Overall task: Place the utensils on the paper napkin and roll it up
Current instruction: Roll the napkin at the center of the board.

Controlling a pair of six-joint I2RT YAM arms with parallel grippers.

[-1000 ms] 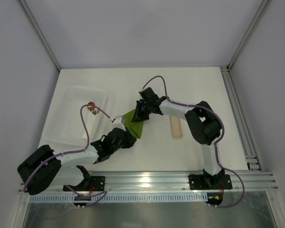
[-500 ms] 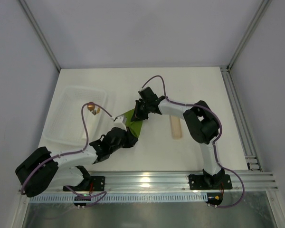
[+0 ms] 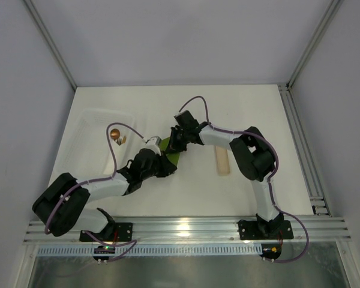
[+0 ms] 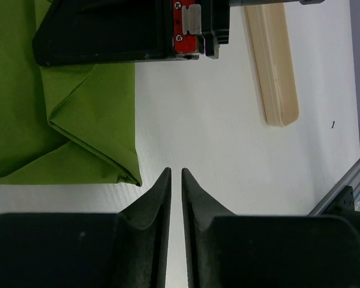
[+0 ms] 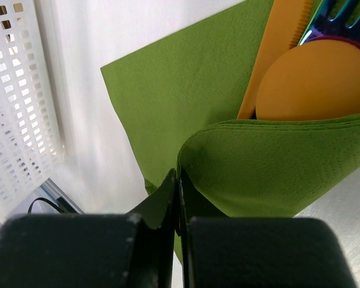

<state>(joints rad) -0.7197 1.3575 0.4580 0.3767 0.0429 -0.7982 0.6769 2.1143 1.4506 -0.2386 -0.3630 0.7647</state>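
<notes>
Between right jaws, folded paper napkin (image 5: 258, 162)

Left hand (image 3: 167, 170) has advanced across the tabletop toward the right hand (image 3: 177, 144) and now sits just beside it. The left arm now covers more of the paper napkin (image 3: 174, 159)
</notes>
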